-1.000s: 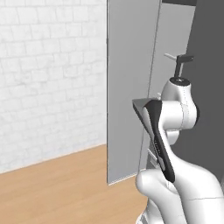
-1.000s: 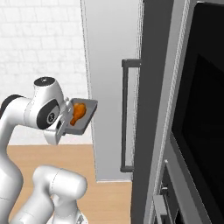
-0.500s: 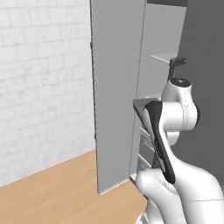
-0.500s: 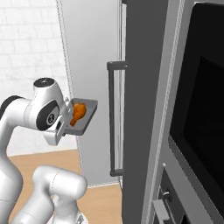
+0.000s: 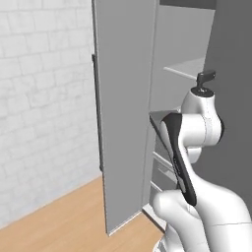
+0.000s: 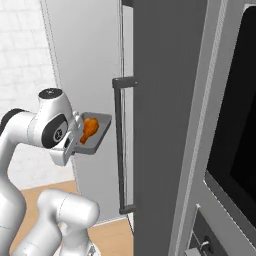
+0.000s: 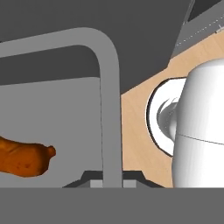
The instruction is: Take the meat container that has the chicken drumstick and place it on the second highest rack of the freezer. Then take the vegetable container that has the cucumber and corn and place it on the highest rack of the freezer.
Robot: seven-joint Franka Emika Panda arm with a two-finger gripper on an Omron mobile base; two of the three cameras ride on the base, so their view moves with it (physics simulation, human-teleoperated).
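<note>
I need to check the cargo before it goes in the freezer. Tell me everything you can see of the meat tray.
The meat tray is a shallow grey rectangle with rounded corners and a raised rim, plastic by its look. It is held roughly level in the air beside the open freezer door, gripped at one edge by the gripper. One orange-brown chicken drumstick lies in it.

1. A white brick wall point(image 5: 44, 98) fills the left side of the room.
2. The floor point(image 5: 64, 216) is light wooden planking.
3. A black-windowed oven point(image 6: 235, 125) sits in a grey cabinet column at the right.
4. Lighting is even, with no hard shadows.
</note>
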